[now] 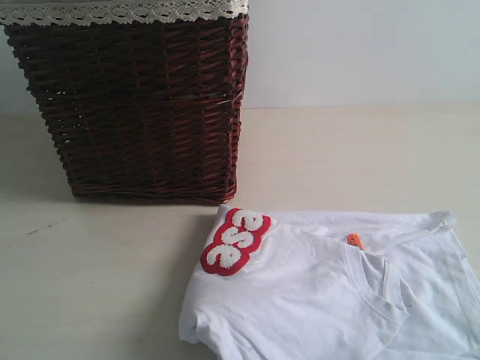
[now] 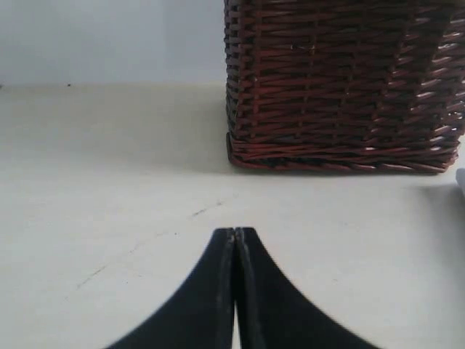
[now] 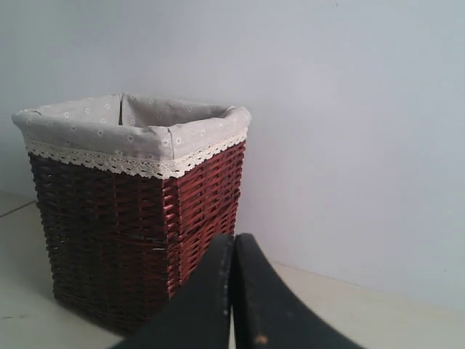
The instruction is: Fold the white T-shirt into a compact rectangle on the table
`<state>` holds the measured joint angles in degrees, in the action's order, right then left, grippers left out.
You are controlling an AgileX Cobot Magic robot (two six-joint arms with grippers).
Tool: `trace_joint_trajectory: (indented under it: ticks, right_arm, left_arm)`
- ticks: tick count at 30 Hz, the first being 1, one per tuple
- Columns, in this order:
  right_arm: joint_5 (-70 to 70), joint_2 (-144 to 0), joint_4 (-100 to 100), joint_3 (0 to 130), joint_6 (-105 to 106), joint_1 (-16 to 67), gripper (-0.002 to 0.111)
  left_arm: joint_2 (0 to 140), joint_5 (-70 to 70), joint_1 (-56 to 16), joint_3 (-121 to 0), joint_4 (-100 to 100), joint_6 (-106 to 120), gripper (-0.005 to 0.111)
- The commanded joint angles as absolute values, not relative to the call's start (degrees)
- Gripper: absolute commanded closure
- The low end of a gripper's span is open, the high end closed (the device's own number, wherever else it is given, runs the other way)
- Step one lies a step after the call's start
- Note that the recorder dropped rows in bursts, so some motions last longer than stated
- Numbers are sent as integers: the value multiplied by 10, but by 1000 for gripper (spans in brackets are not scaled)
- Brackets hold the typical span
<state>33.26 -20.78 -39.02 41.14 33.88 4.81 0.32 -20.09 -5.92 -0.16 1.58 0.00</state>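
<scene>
The white T-shirt (image 1: 322,300) lies loosely bunched on the pale beige table (image 1: 97,285), at the lower right of the exterior view. Its red-outlined fuzzy lettering (image 1: 236,241) faces up near one edge, and a small orange neck tag (image 1: 355,241) shows at the collar. Neither arm appears in the exterior view. My left gripper (image 2: 235,231) is shut with nothing between its black fingers, low over bare table and facing the basket. My right gripper (image 3: 234,237) is shut too and empty, held higher and pointing toward the basket and the wall. Only a sliver of white (image 2: 461,182) shows in the left wrist view.
A tall dark wicker basket (image 1: 139,105) with a grey fabric liner and white lace trim (image 3: 138,166) stands on the table behind the shirt, close to its far left corner. A pale wall (image 1: 360,52) runs along the back.
</scene>
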Motion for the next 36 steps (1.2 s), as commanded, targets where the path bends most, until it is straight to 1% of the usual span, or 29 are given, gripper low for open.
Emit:
trace_joint_trajectory:
  ticks: [1, 2, 4, 5, 6, 7, 8, 9, 10, 11, 12, 13, 16, 23, 25, 31, 36]
  right_arm:
    - [294, -208, -398, 410, 337, 47, 108]
    - [285, -208, -410, 410, 317, 47, 108]
    - [378, -223, -404, 408, 283, 47, 108]
    - [455, -259, -377, 391, 258, 47, 108]
    - [472, -279, -358, 383, 234, 47, 108]
    - [487, -338, -272, 354, 146, 47, 104]
    - [482, -368, -247, 344, 123, 47, 99]
    - [470, -430, -239, 323, 84, 47, 81]
    - [463, -456, -250, 314, 82, 47, 72]
    - [453, -519, -302, 294, 120, 47, 45]
    - [450, -569, -346, 282, 178, 47, 31]
    - [446, -606, -375, 273, 210, 47, 29]
    - [415, -701, -445, 256, 280, 47, 32]
    - [297, -825, -455, 256, 284, 47, 33]
    - [293, -852, -495, 256, 321, 47, 33]
    - [330, -902, -687, 256, 525, 47, 33]
    - [353, -913, -724, 254, 564, 47, 33]
  left_arm:
    - [0, -200, -58, 0, 22, 0, 107]
    - [0, -200, -58, 0, 22, 0, 107]
    - [0, -200, -58, 0, 22, 0, 107]
    - [0, -200, -58, 0, 22, 0, 107]
    - [0, -200, -58, 0, 22, 0, 107]
    - [0, -200, -58, 0, 22, 0, 107]
    - [0, -200, -58, 0, 22, 0, 107]
    - [0, -200, -58, 0, 22, 0, 107]
    - [0, -200, -58, 0, 22, 0, 107]
    - [0, -200, -58, 0, 22, 0, 107]
    - [0, -200, -58, 0, 22, 0, 107]
    - [0, -200, -58, 0, 22, 0, 107]
    - [0, -200, -58, 0, 22, 0, 107]
    - [0, -200, -58, 0, 22, 0, 107]
    - [0, -200, -58, 0, 22, 0, 107]
    - [0, -200, -58, 0, 22, 0, 107]
    - [0, -200, -58, 0, 22, 0, 107]
